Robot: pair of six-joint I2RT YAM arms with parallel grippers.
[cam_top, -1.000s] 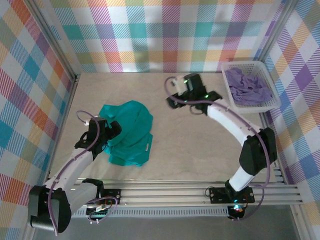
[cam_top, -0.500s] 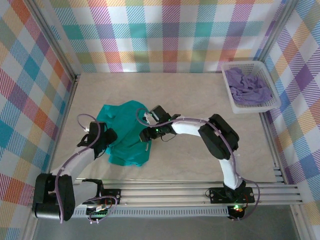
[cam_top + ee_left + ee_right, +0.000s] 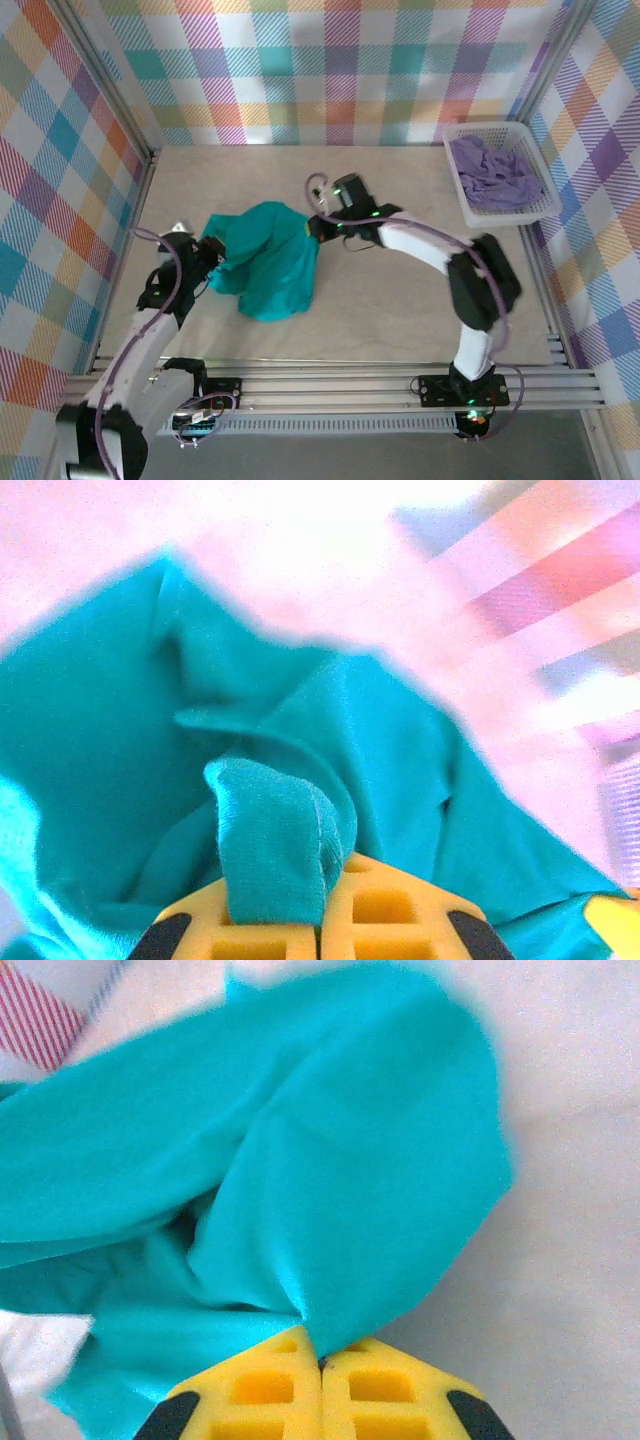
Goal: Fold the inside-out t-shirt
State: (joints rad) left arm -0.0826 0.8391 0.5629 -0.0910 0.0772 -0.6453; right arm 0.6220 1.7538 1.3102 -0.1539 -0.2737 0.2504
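Left gripper (image 3: 213,252) and right gripper (image 3: 313,226) each clamp a fold of the teal t-shirt (image 3: 270,268) at opposite sides — fabric spans between them.

A: What sort of place is this?
B: A robotics lab cell. A left arm (image 3: 140,345) and a right arm (image 3: 420,240) are bolted to aluminium rails (image 3: 350,385) at a pale worktop (image 3: 400,300).
A: And around it?
B: Plaid backdrop walls (image 3: 330,70) on a metal frame.
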